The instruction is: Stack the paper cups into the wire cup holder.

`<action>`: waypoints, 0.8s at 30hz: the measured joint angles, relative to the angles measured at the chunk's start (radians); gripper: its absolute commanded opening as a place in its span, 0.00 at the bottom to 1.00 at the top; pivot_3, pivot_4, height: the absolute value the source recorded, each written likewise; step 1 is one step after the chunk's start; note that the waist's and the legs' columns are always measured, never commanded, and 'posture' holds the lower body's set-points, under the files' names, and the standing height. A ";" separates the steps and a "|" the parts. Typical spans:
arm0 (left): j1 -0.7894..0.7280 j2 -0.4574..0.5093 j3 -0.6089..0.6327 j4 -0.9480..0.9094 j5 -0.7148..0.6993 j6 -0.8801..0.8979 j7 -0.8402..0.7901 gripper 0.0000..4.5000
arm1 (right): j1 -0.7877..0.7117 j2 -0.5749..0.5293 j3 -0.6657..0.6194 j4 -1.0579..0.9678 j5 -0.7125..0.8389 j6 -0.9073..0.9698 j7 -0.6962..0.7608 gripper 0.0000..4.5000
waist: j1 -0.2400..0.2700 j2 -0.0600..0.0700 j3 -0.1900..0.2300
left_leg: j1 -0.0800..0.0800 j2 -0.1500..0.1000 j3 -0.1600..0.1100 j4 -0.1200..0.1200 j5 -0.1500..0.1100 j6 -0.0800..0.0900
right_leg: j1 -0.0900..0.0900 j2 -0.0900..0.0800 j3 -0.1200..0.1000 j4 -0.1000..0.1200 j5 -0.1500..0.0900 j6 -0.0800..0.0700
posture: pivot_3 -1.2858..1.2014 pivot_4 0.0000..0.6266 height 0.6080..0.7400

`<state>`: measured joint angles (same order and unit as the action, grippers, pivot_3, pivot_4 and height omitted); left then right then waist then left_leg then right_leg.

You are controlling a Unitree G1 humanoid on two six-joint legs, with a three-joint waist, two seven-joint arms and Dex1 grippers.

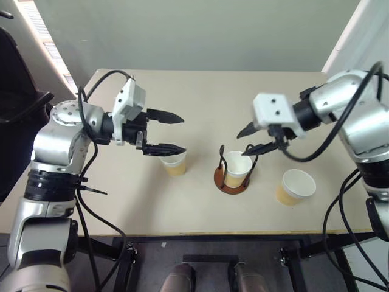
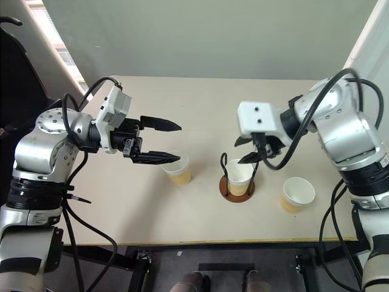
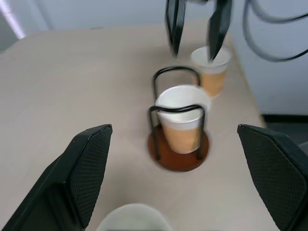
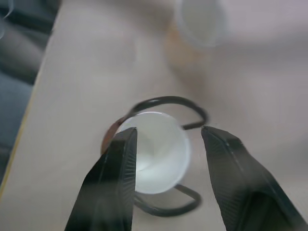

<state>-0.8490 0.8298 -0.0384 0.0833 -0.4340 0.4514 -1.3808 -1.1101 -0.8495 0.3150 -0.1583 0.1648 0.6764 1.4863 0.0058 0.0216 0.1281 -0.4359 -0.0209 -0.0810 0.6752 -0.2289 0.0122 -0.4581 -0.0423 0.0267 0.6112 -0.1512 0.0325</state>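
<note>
Cups stand three across the counter (image 1: 200, 97), and their spacing explains the arms' poses. One cup (image 1: 237, 168) already sits upright inside the wire cup holder (image 1: 233, 173), its rim between the dark loops, the reddish-brown base flat on the counter. The right claw (image 1: 260, 139) hangs directly above that cup with its fingers parted — in the right wrist view one finger (image 4: 108, 185) lies over the rim's edge and the other beyond it, neither pinching the paper. It looks like the pose of a claw that lets the cup settle into the loops; nothing is held in it.

The second cup (image 1: 174, 163) stands upright just under and a little past the tips of the left claw (image 1: 165, 132), which is spread wide and pointing across toward the holder, carrying nothing. That width and level reach suit a sideways approach to the tapered wall, which will crush if pinched hard.

The third cup (image 1: 296, 187) waits beyond the holder on the right claw's outer side — near it, apart from the base, easiest for that arm to take.
</note>
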 measured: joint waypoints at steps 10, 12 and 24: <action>0.023 0.161 -0.155 -0.200 0.254 -0.065 0.030 1.00 | -0.046 -0.033 -0.236 -0.069 0.321 0.446 -0.070 0.50 | 0.000 0.000 0.000 | 0.001 0.000 0.000 -0.001 0.000 -0.001 | 0.000 0.001 0.001 0.000 -0.002 -0.002 | 0.52 0.24 1.00; 0.032 0.176 -0.191 -0.205 0.309 -0.076 0.031 1.00 | -0.055 -0.028 -0.262 -0.083 0.384 0.514 -0.097 0.50 | 0.000 0.000 0.000 | 0.001 0.000 0.000 -0.002 0.000 0.000 | -0.001 0.001 0.001 0.000 -0.003 -0.003 | 0.52 0.24 1.00; 0.069 0.165 -0.287 -0.170 0.468 -0.154 0.035 1.00 | -0.062 -0.034 -0.281 -0.087 0.525 0.555 -0.175 0.50 | 0.000 0.000 0.000 | 0.001 0.000 -0.001 -0.002 -0.004 0.007 | -0.002 0.000 0.000 0.002 -0.002 -0.004 | 0.52 0.24 1.00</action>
<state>-0.7798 0.9948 -0.3253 -0.0871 0.0342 0.2976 -1.3458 -1.1716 -0.8836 0.0337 -0.2450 0.6896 1.2317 1.3116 0.0056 0.0215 0.1280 -0.4352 -0.0214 -0.0823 0.6733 -0.2333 0.0196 -0.4597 -0.0419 0.0272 0.6134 -0.1533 0.0287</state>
